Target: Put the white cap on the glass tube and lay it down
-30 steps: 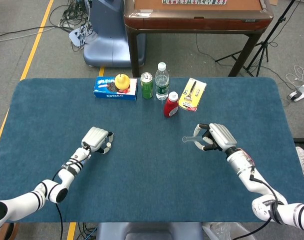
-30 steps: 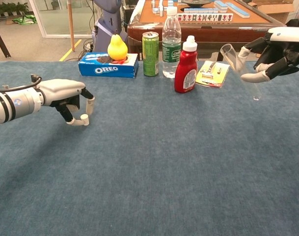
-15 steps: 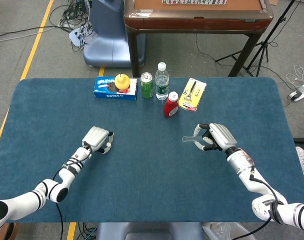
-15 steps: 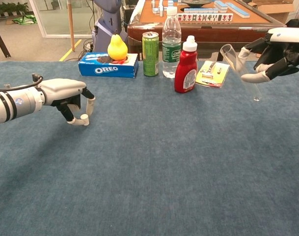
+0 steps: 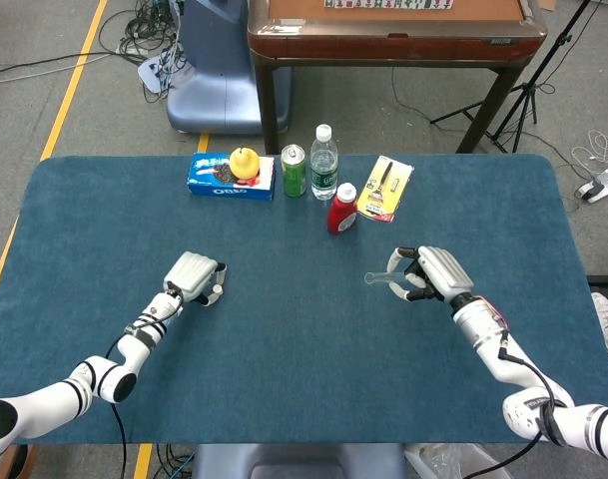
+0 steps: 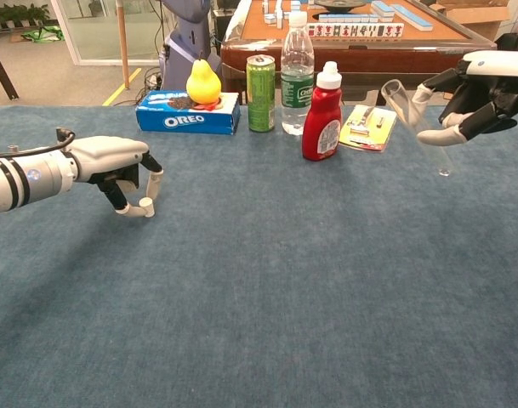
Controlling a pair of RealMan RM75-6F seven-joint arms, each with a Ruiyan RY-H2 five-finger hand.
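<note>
The main risk, as I judge it, is misalignment when cap meets tube; the two hands are well apart, left of centre and right of centre in the head view, and the tube's open mouth is narrow, so a small angular error could push the cap off the rim or knock it free; the clear glass could also slip between smooth fingertips if squeezed unevenly, or crack if pressed hard.

The glass tube (image 6: 416,123) is transparent and slim, tilted with its open mouth up and toward the frame's centre and its rounded end lower right; it is raised off the blue table (image 5: 304,329), at the upper right of the chest view; the right hand (image 6: 475,98) pinches it between thumb and fingers, the rest curled close.

The white cap (image 6: 145,204) is a small pale cylinder at the left hand's (image 6: 122,170) fingertips, left of the chest view; the fingers curl down around it, and it appears held just above the cloth, though I cannot tell whether it touches.
</note>
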